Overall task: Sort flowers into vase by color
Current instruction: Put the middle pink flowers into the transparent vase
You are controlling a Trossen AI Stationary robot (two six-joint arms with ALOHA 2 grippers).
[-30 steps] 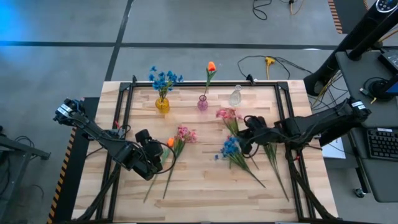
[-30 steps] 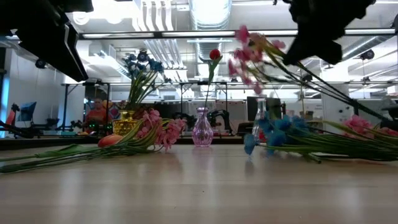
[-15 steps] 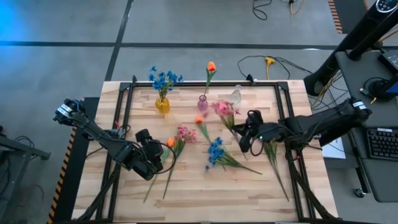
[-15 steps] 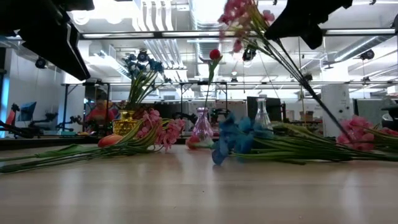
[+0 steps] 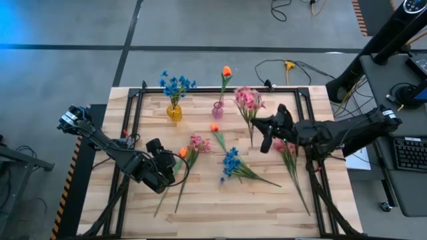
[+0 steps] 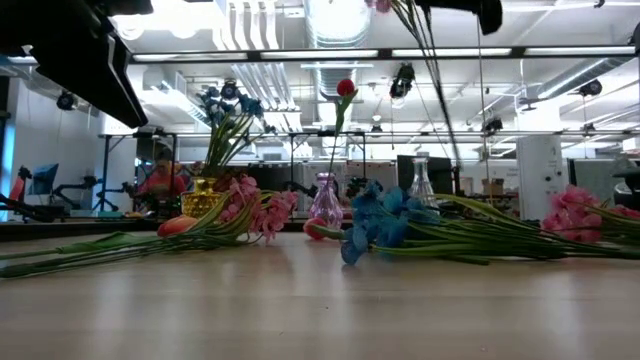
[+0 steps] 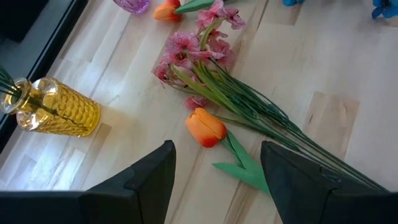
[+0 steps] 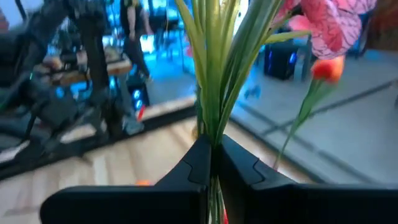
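Observation:
My right gripper (image 5: 263,132) is shut on a pink blossom spray (image 5: 247,100) and holds it up over the far middle of the table, above the clear vase (image 6: 421,184). The yellow vase (image 5: 174,111) holds blue flowers. The pink vase (image 5: 217,111) holds an orange tulip (image 5: 226,71). Flat on the table lie a pink spray (image 5: 198,143) with an orange tulip (image 7: 206,126), a blue flower (image 5: 231,162), another orange tulip (image 5: 215,128) and a pink spray (image 5: 285,148) under the right arm. My left gripper (image 7: 214,180) hovers open near the orange tulip. My right gripper pinches the bundled green stems (image 8: 214,115) of the pink spray between its two fingers, which lie across them and come level from the table's right. The spray is lifted clear and stands nearly upright, with blooms (image 8: 329,25) above the fingers and stem ends (image 6: 440,120) hanging below.
A black frame (image 5: 137,113) runs along the table's edges. Bare wood lies along the near edge (image 5: 220,207). Cables (image 5: 287,67) lie on the floor beyond the far edge, and a desk with a keyboard (image 5: 407,153) stands to the right.
My right gripper has risen and moved toward the far edge, lifting the pink spray clear and tipping it from slanted to nearly upright. The blue flower slid toward the table's left, and an orange tulip came into view beside it.

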